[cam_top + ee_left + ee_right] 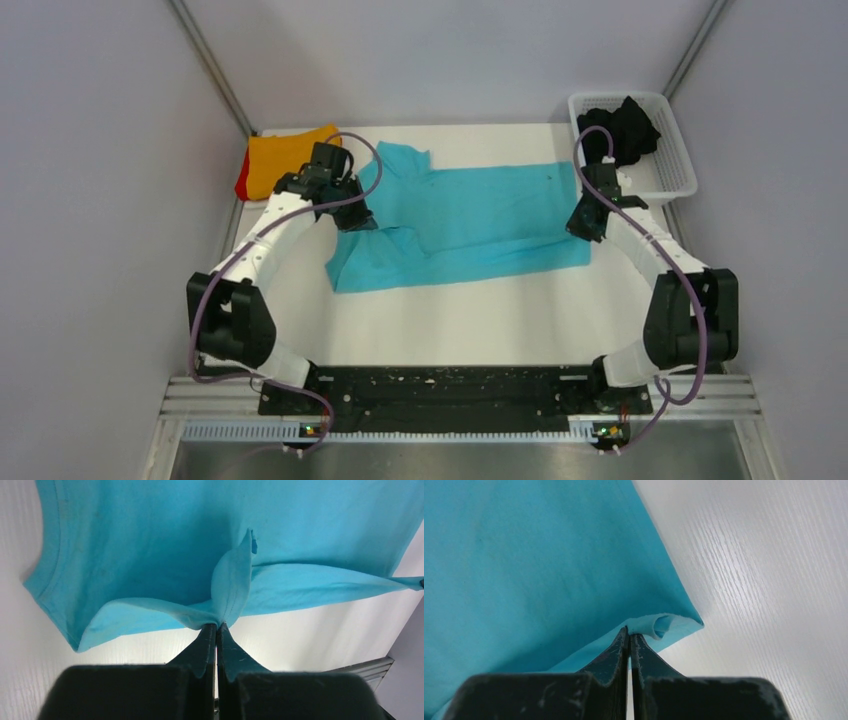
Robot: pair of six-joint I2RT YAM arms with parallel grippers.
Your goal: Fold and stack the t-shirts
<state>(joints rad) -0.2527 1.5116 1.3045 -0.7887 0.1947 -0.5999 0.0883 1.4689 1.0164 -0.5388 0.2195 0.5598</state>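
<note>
A turquoise t-shirt (470, 215) lies spread across the middle of the table, collar end to the left. My left gripper (358, 218) is shut on a pinched fold (227, 587) of the turquoise t-shirt (165, 535) near the sleeve, lifting the cloth a little. My right gripper (585, 225) is shut on the rolled hem corner (659, 626) of the same turquoise t-shirt (524, 565) at its right end. An orange t-shirt (285, 158) lies folded on a red t-shirt (243, 180) at the back left. A black t-shirt (625, 128) lies bunched in the basket.
A white mesh basket (668, 165) stands at the back right corner. Grey walls close in the left, right and back sides. A metal rail (460, 395) runs along the near edge by the arm bases.
</note>
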